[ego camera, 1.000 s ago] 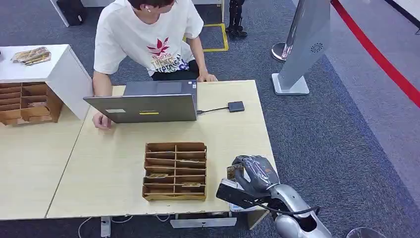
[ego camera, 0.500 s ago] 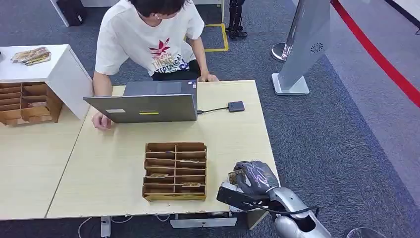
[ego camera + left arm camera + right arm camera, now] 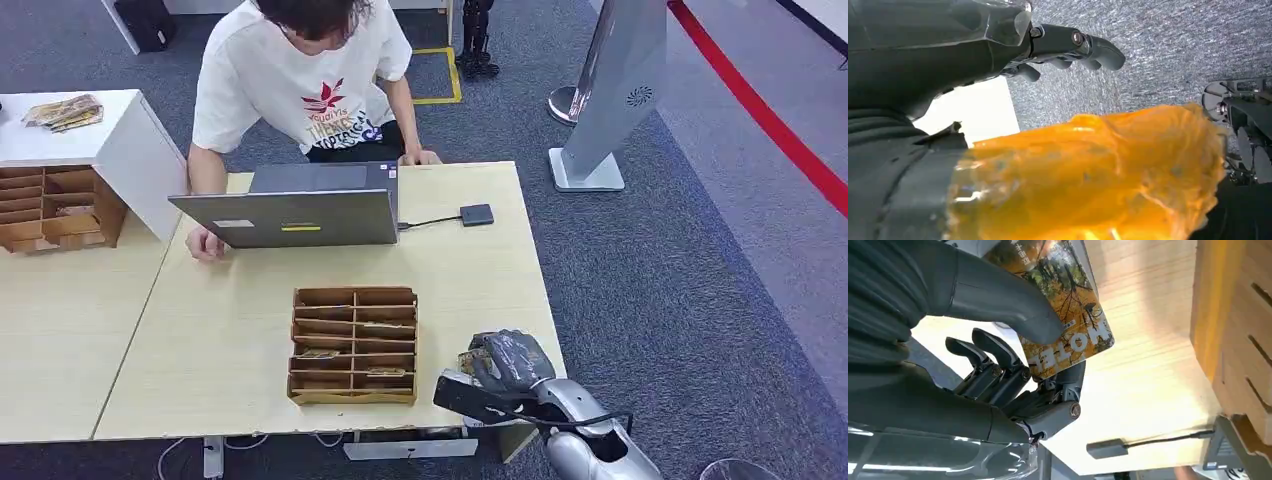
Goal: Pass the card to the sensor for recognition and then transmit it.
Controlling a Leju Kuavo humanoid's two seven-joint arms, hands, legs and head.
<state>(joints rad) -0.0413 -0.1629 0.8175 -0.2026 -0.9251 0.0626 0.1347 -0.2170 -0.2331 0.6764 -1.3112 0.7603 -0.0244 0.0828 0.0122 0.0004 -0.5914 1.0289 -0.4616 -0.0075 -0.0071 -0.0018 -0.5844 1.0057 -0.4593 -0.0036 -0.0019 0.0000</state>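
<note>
Right hand (image 3: 512, 362) of the silver arm low over the near right corner of the pale wooden counter (image 3: 230, 350), thick grey thumb pressed on the face of a glossy card printed with orange autumn foliage and pale lettering (image 3: 1068, 315), darker fingers (image 3: 998, 365) curled behind it, so card pinched and held just above the counter surface, tilted. In the head view only a small corner of the same card (image 3: 466, 357) peeking out at the left side of the hand. Just left of the hand, a brown wooden slotted card rack (image 3: 354, 345) flat on the counter, a few cards lying in its compartments. Further back, a small dark square sensor pad (image 3: 477, 214) on a black cable, linked to an open grey laptop (image 3: 300, 205); well apart from the held card. Behind the laptop a person in a white printed T-shirt (image 3: 300, 85), one hand on the counter edge, the other on the counter beside the laptop. Left hand (image 3: 1068, 47) over grey carpet, dark fingers slightly curled and apart, nothing between them; blurred orange mass close to that lens, not identifiable
</note>
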